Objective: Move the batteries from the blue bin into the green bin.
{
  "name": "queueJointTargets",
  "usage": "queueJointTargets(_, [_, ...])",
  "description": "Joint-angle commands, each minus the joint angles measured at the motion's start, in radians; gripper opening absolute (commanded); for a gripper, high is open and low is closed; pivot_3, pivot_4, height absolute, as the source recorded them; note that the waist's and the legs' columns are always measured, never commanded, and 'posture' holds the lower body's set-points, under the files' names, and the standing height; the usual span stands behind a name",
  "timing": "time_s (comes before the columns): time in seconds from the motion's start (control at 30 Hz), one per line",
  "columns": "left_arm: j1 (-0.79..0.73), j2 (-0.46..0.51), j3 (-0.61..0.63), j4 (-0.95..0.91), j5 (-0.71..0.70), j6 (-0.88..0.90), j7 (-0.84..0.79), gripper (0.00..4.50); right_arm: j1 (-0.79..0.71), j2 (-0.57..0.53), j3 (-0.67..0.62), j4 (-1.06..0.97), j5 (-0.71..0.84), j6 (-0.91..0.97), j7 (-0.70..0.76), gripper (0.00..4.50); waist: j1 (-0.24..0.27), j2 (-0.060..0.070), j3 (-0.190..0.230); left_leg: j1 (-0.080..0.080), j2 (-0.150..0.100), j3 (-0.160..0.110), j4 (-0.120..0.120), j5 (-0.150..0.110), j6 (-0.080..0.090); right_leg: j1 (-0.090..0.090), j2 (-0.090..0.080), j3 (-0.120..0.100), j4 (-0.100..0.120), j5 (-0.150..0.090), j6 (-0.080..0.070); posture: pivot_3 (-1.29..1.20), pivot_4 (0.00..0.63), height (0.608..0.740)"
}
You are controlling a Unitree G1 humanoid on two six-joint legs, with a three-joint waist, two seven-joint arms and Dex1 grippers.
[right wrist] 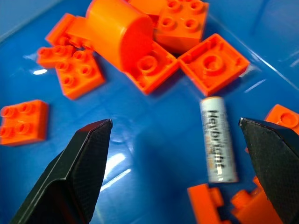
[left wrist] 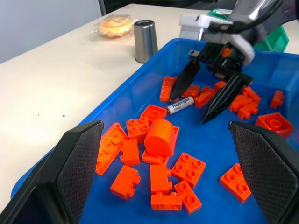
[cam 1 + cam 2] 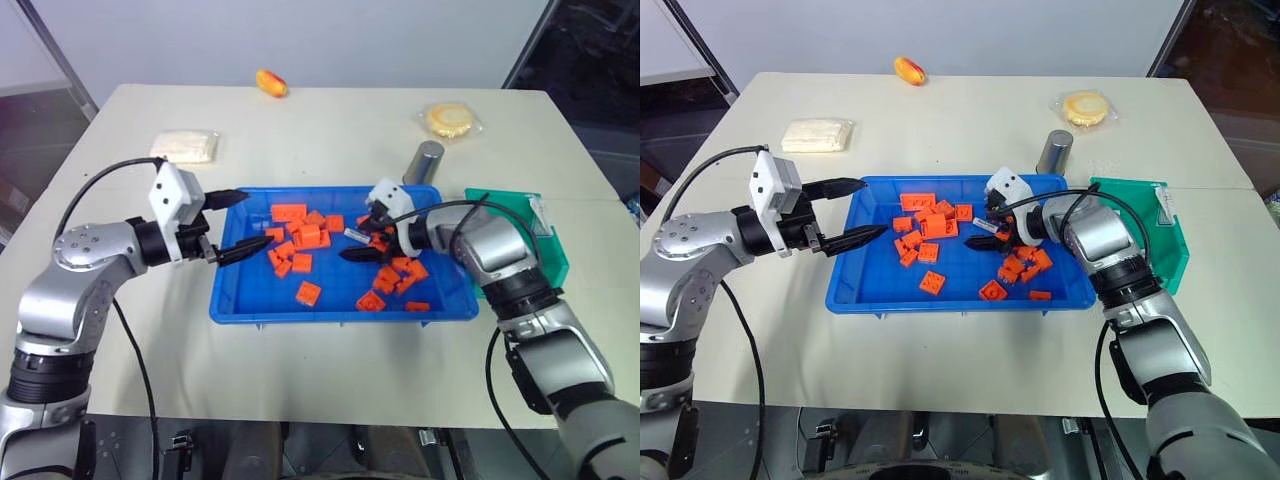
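My right gripper hung low inside the large shallow bright blue plastic tray, its two black fingers spread wide and holding nothing. Between and just ahead of those fingers a small silvery-grey cylindrical battery with dark lettering lay flat on the tray's blue floor, near the far right part of the tray; no finger touched it. Scattered orange plastic bricks lay around it, some just beside its ends, with an orange rounded block among the pile toward the middle. My left gripper hovered over the tray's left rim, its fingers also wide apart and empty. The small deep teal-green plastic bin with a white label stood just beside the tray's right end. An upright grey metal can stood on the pale table just beyond the tray's far right corner.
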Motion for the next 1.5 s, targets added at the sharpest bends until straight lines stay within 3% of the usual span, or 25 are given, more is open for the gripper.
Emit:
queueJointTargets(0.03, [0.005, 0.016, 0.035, -0.035, -0.019, -0.005, 0.001, 4.50, -0.023, 0.010, 0.020, 0.038, -0.036, -0.033, 0.023, 4.46, 0.001, 0.000, 0.000, 0.000, 0.000, 0.000, 0.000, 0.000, 0.000, 0.000, 0.000, 0.000, 0.000, 0.000, 0.000, 0.00, 0.150, 0.740])
queueJointTargets(0.1, [0.007, 0.019, 0.036, -0.038, -0.023, -0.004, 0.003, 4.50, -0.026, 0.015, 0.021, 0.049, -0.046, -0.039, 0.031, 4.46, 0.001, 0.000, 0.000, 0.000, 0.000, 0.000, 0.000, 0.000, 0.000, 0.000, 0.000, 0.000, 0.000, 0.000, 0.000, 0.00, 0.150, 0.740])
queueJointTargets(0.2, [0.011, 0.020, 0.036, -0.042, -0.027, -0.004, 0.008, 4.50, -0.022, 0.012, 0.037, 0.044, -0.069, -0.057, 0.052, 3.71, 0.001, 0.000, 0.000, 0.000, 0.000, 0.000, 0.000, 0.000, 0.000, 0.000, 0.000, 0.000, 0.000, 0.000, 0.000, 0.00, 0.150, 0.740])
queueJointTargets(0.43, [0.012, 0.020, 0.033, -0.046, -0.033, -0.006, 0.016, 4.50, -0.012, 0.006, 0.055, 0.029, -0.117, -0.088, 0.072, 0.24, 0.001, 0.000, 0.000, 0.000, 0.000, 0.000, 0.000, 0.000, 0.000, 0.000, 0.000, 0.000, 0.000, 0.000, 0.000, 0.00, 0.150, 0.740])
queueJointTargets(0.47, [0.011, 0.019, 0.032, -0.047, -0.033, -0.007, 0.017, 4.50, -0.011, 0.006, 0.055, 0.028, -0.124, -0.094, 0.071, 0.05, 0.001, 0.000, 0.000, 0.000, 0.000, 0.000, 0.000, 0.000, 0.000, 0.000, 0.000, 0.000, 0.000, 0.000, 0.000, 0.00, 0.150, 0.740])
queueJointTargets(0.7, [0.005, 0.019, 0.025, -0.043, -0.036, -0.009, 0.011, 4.50, -0.044, 0.007, 0.025, 0.001, -0.136, -0.092, 0.061, 0.05, 0.001, 0.000, 0.000, 0.001, 0.000, 0.000, 0.000, 0.000, 0.000, 0.000, 0.000, 0.000, 0.000, 0.000, 0.000, 0.00, 0.150, 0.740])
queueJointTargets(0.87, [-0.052, 0.049, -0.026, -0.015, -0.034, -0.021, -0.086, 4.50, -0.120, -0.008, -0.135, -0.045, -0.050, 0.030, 0.010, 0.05, 0.002, 0.000, 0.000, 0.000, 0.000, 0.000, 0.000, 0.000, 0.000, 0.000, 0.000, 0.000, 0.000, 0.000, 0.000, 0.00, 0.150, 0.740])
queueJointTargets(0.97, [-0.137, 0.032, -0.064, 0.056, -0.029, -0.042, -0.147, 4.50, -0.151, -0.074, -0.208, -0.090, -0.026, 0.087, 0.000, 0.05, 0.008, 0.000, 0.000, 0.000, 0.000, 0.000, 0.000, 0.000, 0.000, 0.000, 0.000, 0.000, 0.000, 0.000, 0.000, 0.00, 0.150, 0.740])
queueJointTargets(1.07, [-0.263, -0.032, -0.119, 0.164, -0.017, -0.077, -0.199, 4.50, -0.153, -0.215, -0.272, -0.153, -0.028, 0.132, 0.004, 0.05, 0.017, 0.000, 0.000, -0.001, -0.001, 0.000, -0.001, 0.000, 0.000, 0.000, 0.000, -0.001, -0.001, 0.000, 0.000, 0.00, 0.150, 0.740])
queueJointTargets(1.2, [-0.354, -0.111, -0.162, 0.281, 0.005, -0.120, -0.240, 4.50, -0.094, -0.325, -0.351, -0.232, 0.016, 0.227, 0.002, 0.05, 0.014, 0.000, 0.000, -0.002, -0.002, 0.000, -0.001, 0.000, 0.000, 0.001, -0.001, -0.001, -0.004, 0.000, 0.000, 0.00, 0.150, 0.740])
queueJointTargets(1.5, [-0.427, -0.228, -0.229, 0.486, 0.107, -0.251, -0.290, 4.50, 0.225, -0.516, -0.510, -0.408, 0.083, 0.325, -0.002, 0.05, -0.002, 0.001, 0.000, -0.001, 0.000, 0.001, -0.001, 0.000, 0.000, 0.000, 0.001, 0.001, -0.003, 0.000, 0.000, 0.00, 0.150, 0.740])
